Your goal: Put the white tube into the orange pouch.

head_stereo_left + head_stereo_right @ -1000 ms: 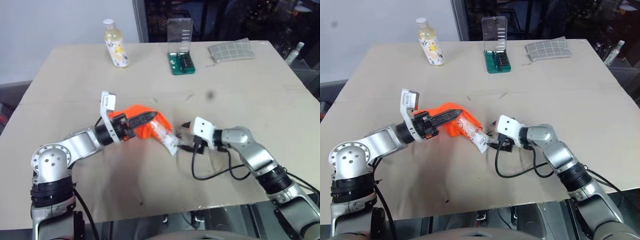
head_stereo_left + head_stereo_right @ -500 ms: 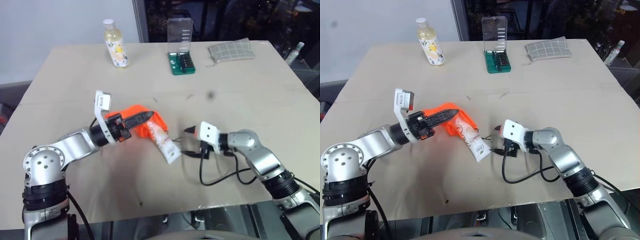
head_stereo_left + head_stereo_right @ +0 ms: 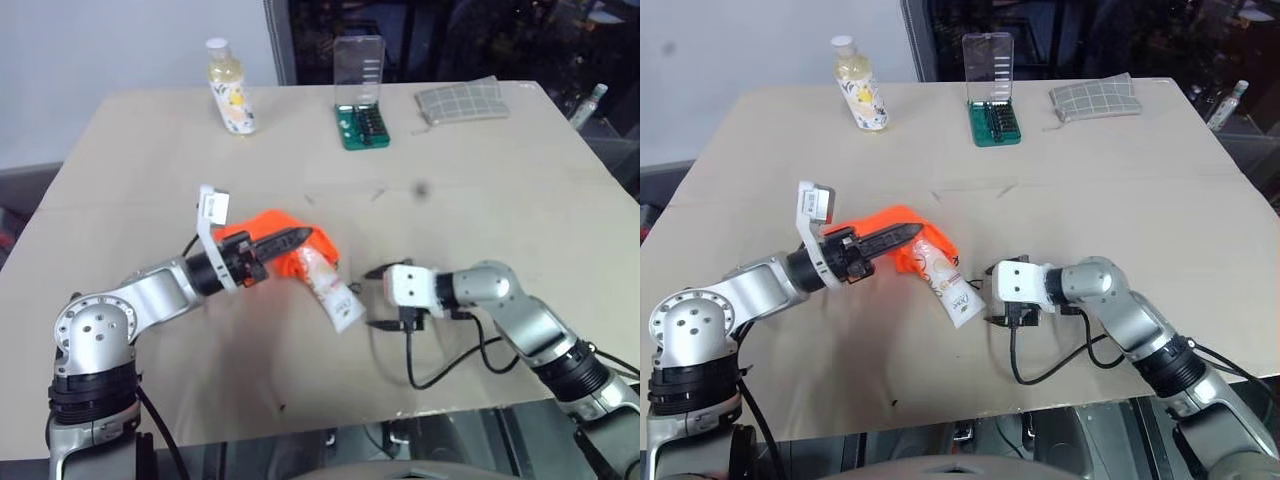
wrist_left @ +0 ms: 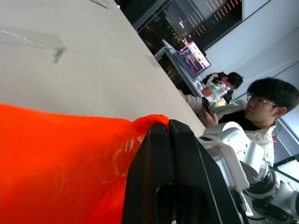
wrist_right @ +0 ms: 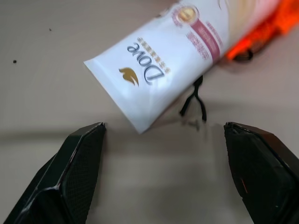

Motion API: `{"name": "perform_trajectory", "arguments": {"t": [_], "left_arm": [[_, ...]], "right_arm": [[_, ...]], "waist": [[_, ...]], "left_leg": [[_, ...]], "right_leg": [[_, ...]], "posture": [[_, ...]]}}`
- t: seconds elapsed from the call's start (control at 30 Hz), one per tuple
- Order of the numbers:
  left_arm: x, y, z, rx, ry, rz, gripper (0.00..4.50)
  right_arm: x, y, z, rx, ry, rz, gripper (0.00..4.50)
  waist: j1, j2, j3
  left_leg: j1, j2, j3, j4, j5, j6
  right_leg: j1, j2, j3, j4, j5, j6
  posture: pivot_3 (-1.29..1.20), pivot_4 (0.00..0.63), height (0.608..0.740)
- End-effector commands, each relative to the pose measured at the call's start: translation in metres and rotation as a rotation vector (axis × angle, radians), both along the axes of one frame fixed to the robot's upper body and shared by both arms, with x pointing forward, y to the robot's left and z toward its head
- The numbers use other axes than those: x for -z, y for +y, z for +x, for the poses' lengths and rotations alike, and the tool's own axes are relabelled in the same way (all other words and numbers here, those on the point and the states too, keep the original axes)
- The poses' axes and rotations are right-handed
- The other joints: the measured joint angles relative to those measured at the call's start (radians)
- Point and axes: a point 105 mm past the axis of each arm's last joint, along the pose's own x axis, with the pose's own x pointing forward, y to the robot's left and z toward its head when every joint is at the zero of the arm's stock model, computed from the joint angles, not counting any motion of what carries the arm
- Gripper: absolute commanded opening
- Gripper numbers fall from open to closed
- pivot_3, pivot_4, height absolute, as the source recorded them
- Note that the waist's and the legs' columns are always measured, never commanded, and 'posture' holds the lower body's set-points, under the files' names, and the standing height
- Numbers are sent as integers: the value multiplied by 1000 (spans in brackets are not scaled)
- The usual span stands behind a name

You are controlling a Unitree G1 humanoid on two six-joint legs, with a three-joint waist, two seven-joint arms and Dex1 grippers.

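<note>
the white tube (image 3: pixel 332 291) lay partly inside the orange pouch (image 3: pixel 285 243), its front end in the pouch mouth and its flat crimped end projecting onto the counter (image 3: pixel 480 180) toward the right hand (image 3: pixel 377 297). the tube was tilted, running from the pouch down to the counter surface. in the right wrist view the tube (image 5: pixel 173 53) showed gold print and a pink band, with the thin black cord (image 5: pixel 196 98) lying just beside it.

the left hand (image 3: pixel 290 236) was clamped tight on the upper edge of the pouch, fingers together, holding the fabric raised off the counter. the right hand was spread wide and gripped nothing; its fingers (image 5: pixel 74 163) stood apart on either side of the tube's crimped end, near it but not touching.

at the far edge of the counter stood a bottle (image 3: pixel 231 88) of yellowish liquid, a green bit set (image 3: pixel 362 122) with its clear lid raised, and a grey checked pouch (image 3: pixel 462 99), all well apart from the tube.
</note>
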Motion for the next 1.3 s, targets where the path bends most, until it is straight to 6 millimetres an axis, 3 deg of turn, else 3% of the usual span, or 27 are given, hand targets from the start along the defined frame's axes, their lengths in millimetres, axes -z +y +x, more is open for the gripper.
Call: {"name": "perform_trajectory", "arguments": {"t": [0.03, 0.23, 0.47, 0.53, 0.73, 0.93, 1.03, 1.1, 1.2, 1.3], "left_arm": [[-4, 3, -2, -6, -40, 9, 0], [7, 11, -4, -17, -21, 12, 0], [42, 21, -16, -5, 82, 130, 0], [54, 16, -28, 45, 115, 197, 0], [64, 2, -49, 167, 128, 285, 0], [49, 2, -36, 142, 85, 191, 0], [45, 11, -26, 100, 95, 151, 0], [49, 13, -25, 104, 95, 193, 0], [58, 12, -27, 122, 97, 258, 0], [64, 10, -29, 132, 102, 294, 0]], "right_arm": [[9, 5, 6, 22, -35, -31, 4131], [6, 15, 24, 119, -90, 51, 4131], [-12, 35, 47, 208, -133, 203, 4131], [-17, 43, 57, 239, -144, 249, 4131], [-26, 52, 65, 260, -166, 320, 4131], [-40, 47, 48, 191, -139, 398, 4131], [-43, 34, 38, 182, -97, 397, 4131], [-36, 21, 33, 197, -34, 356, 4131], [-19, 4, 42, 298, 21, 303, 4131], [-10, 6, 51, 329, 35, 294, 4131]], "waist": [[-3, 0, 0], [-9, 0, 0], [-9, 0, 0], [-8, 1, 0], [-5, 1, 0], [-6, 1, 1], [-6, 2, 1], [-6, 2, 1], [-6, 1, 1], [-9, 1, 1]], "left_leg": [[0, 0, 0, 0, 0, 0], [2, 1, 0, 0, 2, -3], [2, 2, -2, -1, 4, -7], [1, 2, -2, -2, 4, -7], [-1, 0, -2, -7, 4, -7], [-1, -1, 0, -13, 5, -7], [-1, -1, 0, -14, 5, -6], [-1, -1, 0, -15, 5, -6], [-1, -1, 0, -15, 5, -6], [0, 0, 1, -14, 5, -7]], "right_leg": [[0, 0, 0, 0, 0, 0], [0, 0, 0, 1, 0, 0], [-2, 0, -3, 3, 0, -1], [-3, 0, -3, 3, 0, -1], [-5, -2, -2, 1, 2, -4], [-6, -1, -2, -2, 3, -1], [-5, 0, -2, -4, 3, 0], [-5, 0, -2, -4, 2, 2], [-5, 0, -2, -5, 2, 2], [-5, 0, -2, -5, 2, 2]], "posture": [[0, 150, 740], [0, 150, 740], [0, 150, 740], [0, 150, 740], [0, 150, 740], [0, 150, 740], [0, 150, 740], [0, 150, 740], [0, 150, 740], [0, 150, 740]]}}
